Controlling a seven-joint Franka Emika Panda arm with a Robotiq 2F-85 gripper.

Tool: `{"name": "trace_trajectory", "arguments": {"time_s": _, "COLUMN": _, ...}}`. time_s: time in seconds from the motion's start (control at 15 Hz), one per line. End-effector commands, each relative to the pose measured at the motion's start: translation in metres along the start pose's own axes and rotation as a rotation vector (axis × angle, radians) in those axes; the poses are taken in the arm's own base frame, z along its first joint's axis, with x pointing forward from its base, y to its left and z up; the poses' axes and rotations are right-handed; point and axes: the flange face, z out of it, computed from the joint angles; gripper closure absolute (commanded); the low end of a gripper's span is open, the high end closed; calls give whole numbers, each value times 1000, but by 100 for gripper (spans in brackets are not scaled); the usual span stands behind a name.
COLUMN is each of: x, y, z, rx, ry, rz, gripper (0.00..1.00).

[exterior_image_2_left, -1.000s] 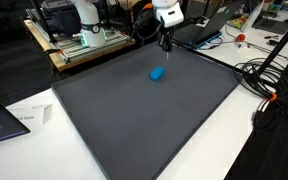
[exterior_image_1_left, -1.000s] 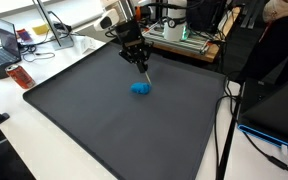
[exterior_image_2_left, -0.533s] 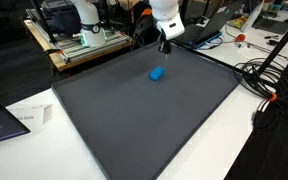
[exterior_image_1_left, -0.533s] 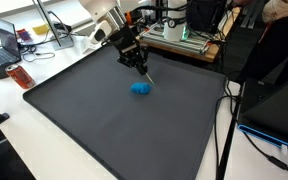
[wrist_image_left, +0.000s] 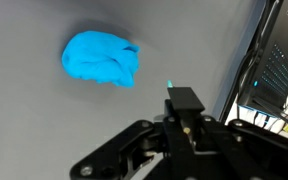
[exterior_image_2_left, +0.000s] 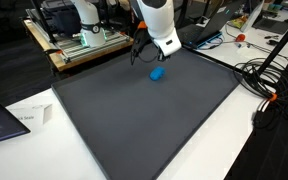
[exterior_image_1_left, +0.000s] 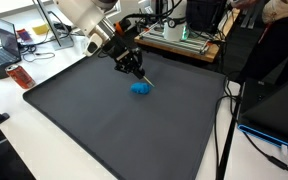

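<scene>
A crumpled bright blue lump (exterior_image_1_left: 141, 88) (exterior_image_2_left: 157, 73) lies on the dark grey mat (exterior_image_1_left: 114, 130) (exterior_image_2_left: 144, 125), toward its far side. My gripper (exterior_image_1_left: 133, 68) (exterior_image_2_left: 161, 55) hangs tilted just above and beside the lump. In the wrist view its black fingers (wrist_image_left: 184, 98) are pressed together, and the gripper (wrist_image_left: 184, 100) is shut on a thin pen-like stick whose teal tip (wrist_image_left: 170, 84) pokes out past them. The blue lump (wrist_image_left: 101, 58) fills the upper left of that view, a short way from the tip. I cannot tell whether the tip touches the mat.
A workbench with electronics (exterior_image_1_left: 184, 35) (exterior_image_2_left: 79, 40) stands behind the mat. A laptop (exterior_image_1_left: 4, 45) and an orange object (exterior_image_1_left: 21, 76) sit on the white table beside it. Cables (exterior_image_2_left: 269, 75) and a tripod leg run along one edge. Papers (exterior_image_2_left: 29, 118) lie near a corner.
The arm has swung over and tilted, bringing the gripper and stick lower and closer to the blue lump. The lump has not moved. The jaws stay shut.
</scene>
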Motion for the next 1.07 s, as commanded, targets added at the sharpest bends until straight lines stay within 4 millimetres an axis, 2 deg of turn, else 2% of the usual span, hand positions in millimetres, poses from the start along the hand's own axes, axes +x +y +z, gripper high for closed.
{"name": "trace_trajectory", "arguments": {"time_s": 0.0, "x": 8, "y": 13, "z": 4, "rx": 39, "ry": 25, "rz": -10, "gripper": 97}}
{"name": "trace_trajectory", "arguments": {"time_s": 0.27, "x": 11, "y": 18, "z": 16, "rx": 22, "ry": 27, "rz": 0, "gripper": 97}}
{"name": "trace_trajectory", "arguments": {"time_s": 0.47, "x": 11, "y": 11, "z": 14, "rx": 26, "ry": 34, "rz": -12, "gripper": 97}}
{"name": "trace_trajectory", "arguments": {"time_s": 1.0, "x": 12, "y": -31, "z": -18, "rx": -111, "ry": 97, "rz": -16, "gripper": 97}}
